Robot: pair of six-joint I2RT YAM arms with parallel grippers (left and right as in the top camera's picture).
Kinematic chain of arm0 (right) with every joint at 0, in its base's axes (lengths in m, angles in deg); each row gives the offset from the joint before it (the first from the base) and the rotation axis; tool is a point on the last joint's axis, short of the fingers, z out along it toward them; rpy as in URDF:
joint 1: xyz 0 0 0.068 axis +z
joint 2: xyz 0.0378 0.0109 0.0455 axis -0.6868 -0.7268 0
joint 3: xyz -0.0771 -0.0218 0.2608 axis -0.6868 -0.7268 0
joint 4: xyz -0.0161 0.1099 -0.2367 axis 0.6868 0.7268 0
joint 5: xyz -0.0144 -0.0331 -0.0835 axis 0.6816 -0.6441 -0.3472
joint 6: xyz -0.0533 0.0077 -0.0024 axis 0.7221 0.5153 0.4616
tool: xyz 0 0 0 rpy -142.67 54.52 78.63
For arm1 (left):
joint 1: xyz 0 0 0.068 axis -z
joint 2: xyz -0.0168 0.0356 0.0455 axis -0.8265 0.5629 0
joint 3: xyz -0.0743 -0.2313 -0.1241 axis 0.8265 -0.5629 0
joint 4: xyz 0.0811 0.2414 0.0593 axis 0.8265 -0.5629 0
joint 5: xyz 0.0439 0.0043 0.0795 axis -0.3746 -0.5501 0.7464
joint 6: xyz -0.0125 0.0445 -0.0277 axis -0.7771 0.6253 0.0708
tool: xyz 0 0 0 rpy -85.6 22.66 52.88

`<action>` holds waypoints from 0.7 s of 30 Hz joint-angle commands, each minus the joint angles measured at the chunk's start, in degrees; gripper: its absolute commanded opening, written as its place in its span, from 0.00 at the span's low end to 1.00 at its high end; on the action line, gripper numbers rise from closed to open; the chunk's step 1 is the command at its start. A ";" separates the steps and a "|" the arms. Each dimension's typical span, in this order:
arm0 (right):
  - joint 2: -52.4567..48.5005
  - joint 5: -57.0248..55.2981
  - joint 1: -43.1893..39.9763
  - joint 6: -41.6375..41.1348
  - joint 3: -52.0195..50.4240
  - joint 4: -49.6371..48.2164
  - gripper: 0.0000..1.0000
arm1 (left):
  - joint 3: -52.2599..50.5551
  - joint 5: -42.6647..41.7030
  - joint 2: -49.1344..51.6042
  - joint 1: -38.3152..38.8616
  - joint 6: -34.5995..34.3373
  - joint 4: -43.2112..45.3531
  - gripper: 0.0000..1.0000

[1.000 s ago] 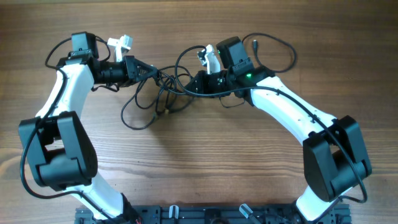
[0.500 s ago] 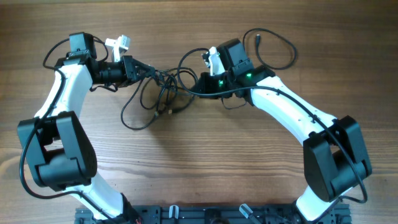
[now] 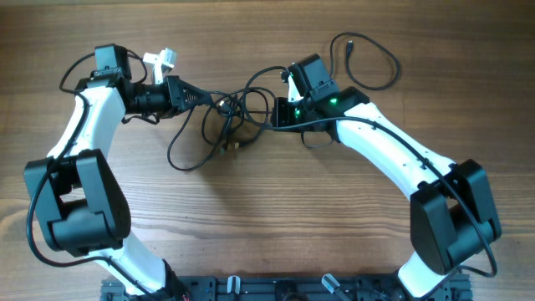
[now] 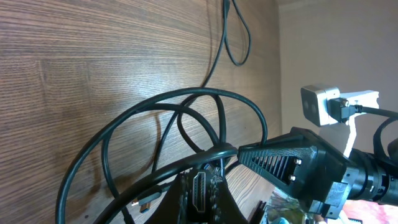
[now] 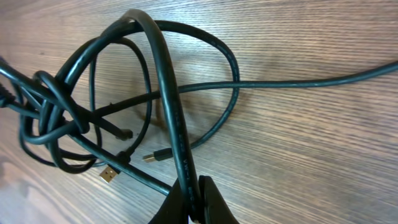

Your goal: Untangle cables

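Fingers: left fingers (image 4: 176, 203) are clamped on a plug end of the cables (image 3: 219, 134) just left of the knot (image 3: 228, 106), and the right fingers (image 5: 214, 208) pinch one thick strand just right of it. My read is that a straight pull apart cinches the knot tighter, or the strand slips free. Loose plugs (image 5: 108, 175) below the knot may snag in loops, and the far loop (image 3: 374, 60) beyond it could drag across the surface (image 3: 276, 217).

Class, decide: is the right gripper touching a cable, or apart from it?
Touching. The right wrist view shows the right gripper pinching a black cable between its fingertips.
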 commanded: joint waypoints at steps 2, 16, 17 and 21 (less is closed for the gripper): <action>0.48 -12.68 -1.88 8.92 -1.31 4.55 0.04 | 0.70 2.54 0.31 -2.62 -0.13 1.14 0.04; 0.48 -5.22 -1.88 35.76 -1.31 11.72 0.04 | 0.70 2.97 0.31 -2.62 -0.13 1.11 0.04; 0.48 -5.53 -1.88 37.92 -1.31 11.85 0.04 | 0.70 2.97 0.31 -2.62 -0.13 1.11 0.04; 0.48 -20.04 -1.92 36.11 -1.38 10.27 0.04 | 0.70 2.97 0.31 -2.62 -0.13 1.09 0.04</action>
